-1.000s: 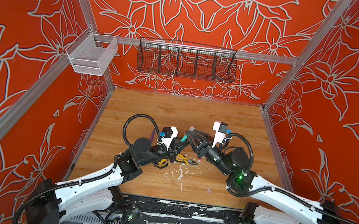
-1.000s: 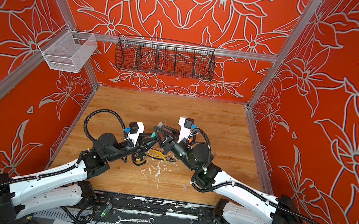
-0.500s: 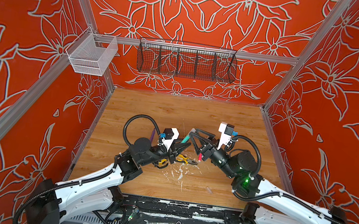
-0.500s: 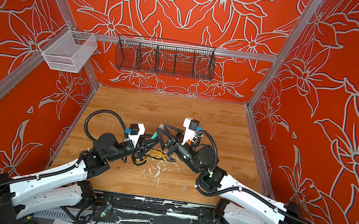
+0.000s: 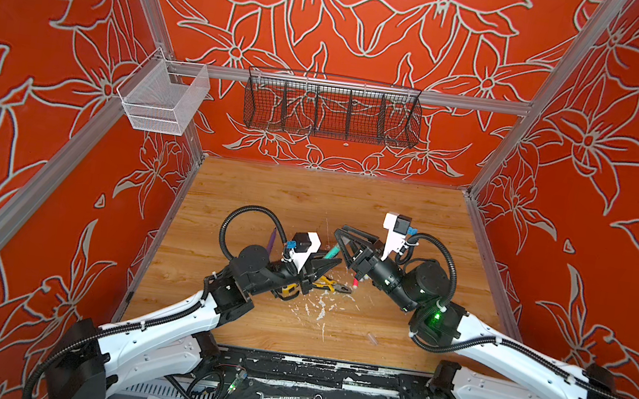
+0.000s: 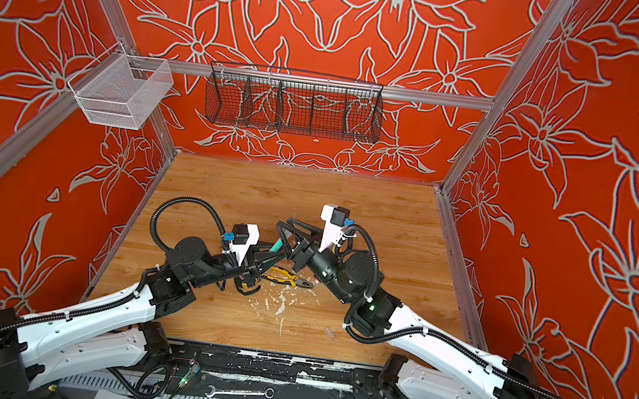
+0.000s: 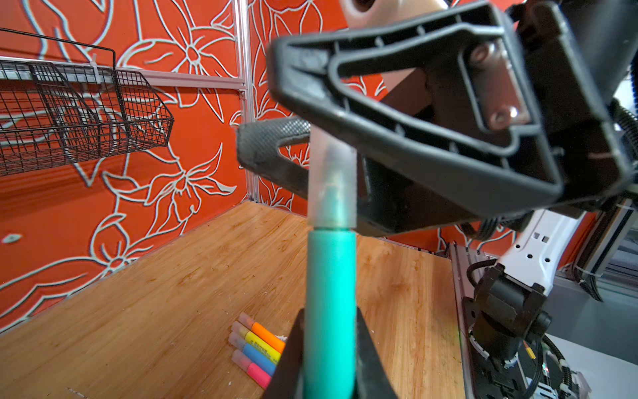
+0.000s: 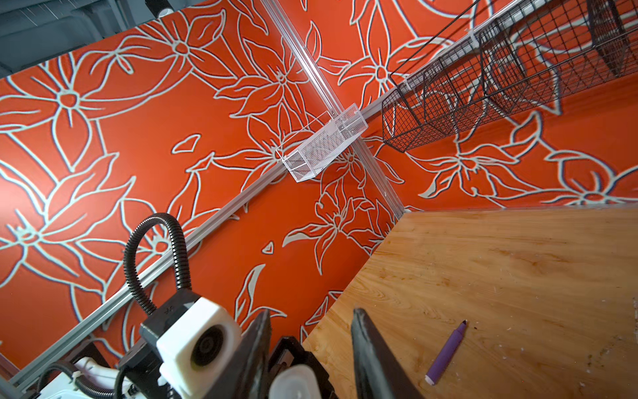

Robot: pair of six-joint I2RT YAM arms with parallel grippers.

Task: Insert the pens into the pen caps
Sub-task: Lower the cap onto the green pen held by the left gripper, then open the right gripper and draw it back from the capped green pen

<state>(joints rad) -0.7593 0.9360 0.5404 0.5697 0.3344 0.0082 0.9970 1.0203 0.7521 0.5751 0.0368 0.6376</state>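
Note:
My left gripper (image 7: 329,317) is shut on the green pen (image 7: 329,276), which points up toward the right arm in both top views (image 5: 331,253) (image 6: 274,247). A clear pen cap (image 7: 333,179) sits over its tip. My right gripper (image 8: 310,312) is open, its fingers (image 7: 379,121) either side of that cap; the cap's end (image 8: 293,380) shows between them with a gap on one side. A purple pen (image 8: 447,352) (image 5: 271,240) lies uncapped on the wood. Orange (image 7: 266,331), yellow (image 7: 257,342), blue (image 7: 255,354) and pink (image 7: 252,369) pens lie capped side by side.
Yellow-handled pliers (image 5: 329,285) lie under the two grippers among white flecks. A loose clear cap (image 5: 373,339) lies near the table's front. A black wire basket (image 5: 332,108) and a white mesh bin (image 5: 163,98) hang on the walls, well above the table.
The right arm's elbow has swung to the right, and its jaws have stayed at the green pen's tip. The left arm and the pen have moved slightly.

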